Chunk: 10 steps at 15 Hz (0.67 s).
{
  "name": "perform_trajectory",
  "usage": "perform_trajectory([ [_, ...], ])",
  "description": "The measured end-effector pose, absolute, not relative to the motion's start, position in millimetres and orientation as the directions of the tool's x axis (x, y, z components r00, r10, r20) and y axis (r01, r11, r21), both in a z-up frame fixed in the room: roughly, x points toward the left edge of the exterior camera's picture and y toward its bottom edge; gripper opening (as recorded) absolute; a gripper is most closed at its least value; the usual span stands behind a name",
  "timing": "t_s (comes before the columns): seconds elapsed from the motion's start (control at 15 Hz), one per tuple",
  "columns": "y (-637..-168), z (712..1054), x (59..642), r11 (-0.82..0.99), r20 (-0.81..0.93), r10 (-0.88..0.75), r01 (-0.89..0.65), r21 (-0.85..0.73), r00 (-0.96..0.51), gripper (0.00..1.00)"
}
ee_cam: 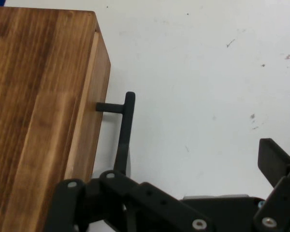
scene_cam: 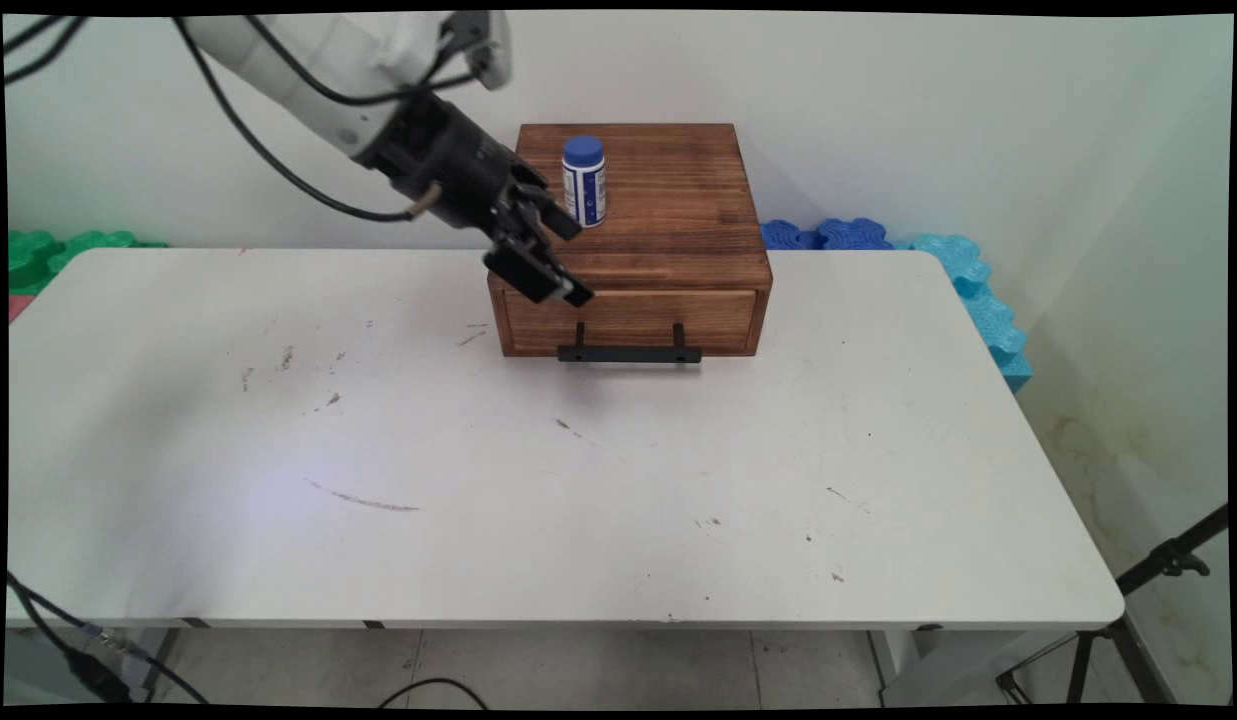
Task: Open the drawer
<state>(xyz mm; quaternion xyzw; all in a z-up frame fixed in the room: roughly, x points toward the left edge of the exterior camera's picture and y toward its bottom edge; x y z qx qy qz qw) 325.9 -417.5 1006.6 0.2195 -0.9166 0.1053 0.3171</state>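
A brown wooden box point(scene_cam: 668, 215) with one drawer stands at the table's far middle. The drawer front point(scene_cam: 628, 318) sits flush and carries a black bar handle point(scene_cam: 628, 353). On the box's top, near its left side, a small white bottle with a blue cap point(scene_cam: 584, 182) stands upright. My gripper point(scene_cam: 578, 265) hangs open above the box's front left corner, just in front of the bottle, and holds nothing. The hand view looks down on the box top point(ee_cam: 34, 106), with the handle point(ee_cam: 123, 137) sticking out over the table and one finger point(ee_cam: 274, 162) at the right.
The white table point(scene_cam: 578, 480) bears scuffs and small marks. Blue foam tiles point(scene_cam: 963, 270) lie behind its far right corner and green ones point(scene_cam: 48, 250) at the far left. A black tripod point(scene_cam: 1128, 620) stands beyond the near right corner.
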Motion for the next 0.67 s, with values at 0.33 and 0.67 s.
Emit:
perform_trajectory([
  [0.33, -430.9, 978.4, 298.3, 0.902, 0.578, -0.294, -0.421, -0.096, -0.761, 1.00],
  [0.67, -449.2, 950.4, 285.4, 0.912, 0.515, -0.267, -0.386, -0.139, -0.815, 1.00],
])
